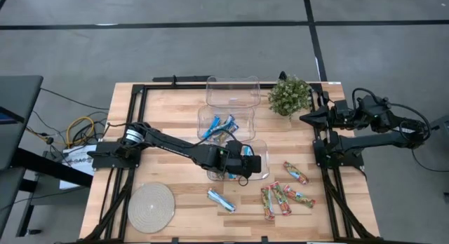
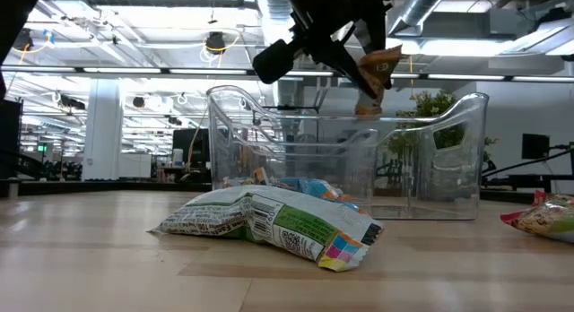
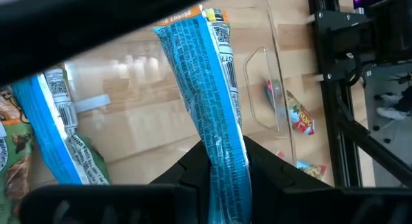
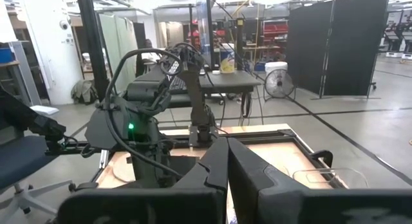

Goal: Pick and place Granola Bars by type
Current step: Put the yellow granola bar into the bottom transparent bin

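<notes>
My left gripper (image 1: 254, 163) hangs over the nearest clear bin (image 1: 261, 175), shut on a tan-brown and blue granola bar (image 3: 203, 89). Other bars of that look lie inside this bin (image 3: 58, 134). The middle bin (image 1: 208, 115) holds bright blue bars (image 1: 217, 126). The far bin (image 1: 233, 90) shows nothing inside. On the table lie one blue bar (image 1: 221, 200) and several red-green-orange bars (image 1: 280, 197). My right gripper (image 4: 226, 179) is shut on nothing, parked at the table's right edge (image 1: 309, 118). My left gripper pinches one end of the bar (image 3: 222, 153) between its two fingers. The fingers slant downward from the table's left. The bar runs on past the fingertips, its orange-edged free end (image 3: 193, 15) ahead of them. In the low view the bar (image 2: 377, 74) is lifted clear, at the height of the bin's rim.
A small potted plant (image 1: 289, 95) stands at the far right beside the bins. A round woven mat (image 1: 151, 207) lies at the near left. Black frame rails (image 1: 330, 181) run along the table's sides. Bare wood lies between mat and loose bars.
</notes>
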Controlling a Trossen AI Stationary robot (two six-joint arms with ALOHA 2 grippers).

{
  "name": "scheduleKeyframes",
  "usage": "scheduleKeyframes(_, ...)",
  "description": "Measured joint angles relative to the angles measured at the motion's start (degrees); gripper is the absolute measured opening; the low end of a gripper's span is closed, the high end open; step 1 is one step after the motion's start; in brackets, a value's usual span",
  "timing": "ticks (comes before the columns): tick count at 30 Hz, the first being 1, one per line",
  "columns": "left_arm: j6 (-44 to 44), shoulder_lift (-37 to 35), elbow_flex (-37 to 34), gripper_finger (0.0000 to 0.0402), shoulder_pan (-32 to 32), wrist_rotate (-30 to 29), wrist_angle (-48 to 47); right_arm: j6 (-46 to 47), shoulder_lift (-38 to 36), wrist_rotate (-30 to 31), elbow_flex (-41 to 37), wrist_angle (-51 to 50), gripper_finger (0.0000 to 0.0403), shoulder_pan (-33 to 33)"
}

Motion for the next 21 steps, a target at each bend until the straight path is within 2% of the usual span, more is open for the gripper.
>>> scheduleKeyframes(6, 0.0, 0.0, 0.0, 0.0064, 0.0, 1.8, -0.1, 0.0, 0.0, 0.0, 0.0, 0.0, 0.0, 0.0)
scheduleKeyframes(21, -1.3, 0.0, 0.0, 0.0064, 0.2, 0.3, -3.7, 0.0, 0.0, 0.0, 0.0, 0.0, 0.0, 0.0)
